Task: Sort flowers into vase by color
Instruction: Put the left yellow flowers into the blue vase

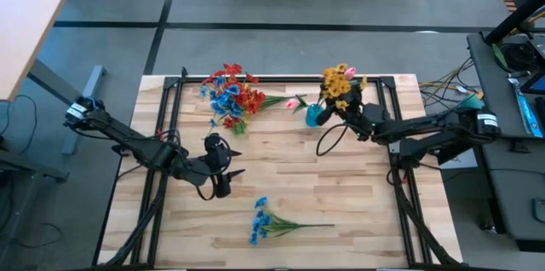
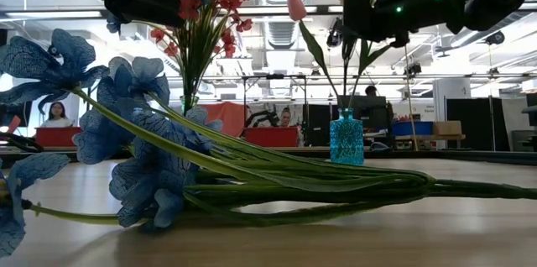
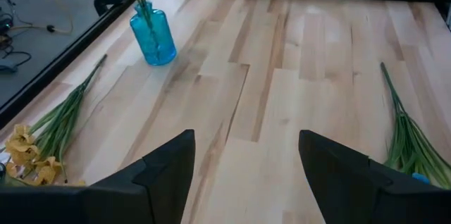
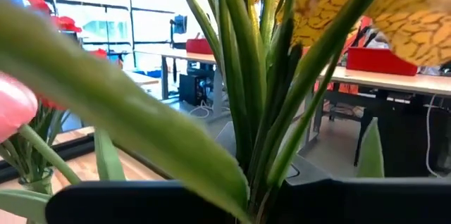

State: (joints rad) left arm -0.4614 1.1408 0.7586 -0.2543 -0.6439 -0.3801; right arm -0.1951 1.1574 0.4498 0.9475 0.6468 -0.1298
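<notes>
My right gripper (image 1: 347, 110) is shut on a yellow spray (image 1: 337, 82) over the blue glass vase (image 2: 346, 137) at the table's far right. That vase also holds a pink tulip (image 2: 296, 7) by its stem. A second vase (image 4: 35, 182) at the far left holds red blooms (image 1: 247, 96), with blue blooms (image 1: 221, 99) beside them. Another yellow spray (image 3: 28, 160) lies flat by the far rail. A blue spray (image 1: 268, 218) lies flat near the near edge. My left gripper (image 3: 243, 146) hovers open over bare wood at the table's middle left, touching nothing. My right gripper pinches the yellow spray's bundled green stems (image 4: 246, 132) just below the blooms, coming in level from the table's right with its fingers across the stems. The spray stands upright, blooms above the fingers. Its stems (image 2: 345, 74) run down to the blue vase's mouth.
Black rails (image 1: 170, 88) frame the wooden table (image 1: 341, 203). A black cable loops above the table from the right arm's wrist. Bare wood lies between the blue spray and the vases. People sit at desks in the room behind.
</notes>
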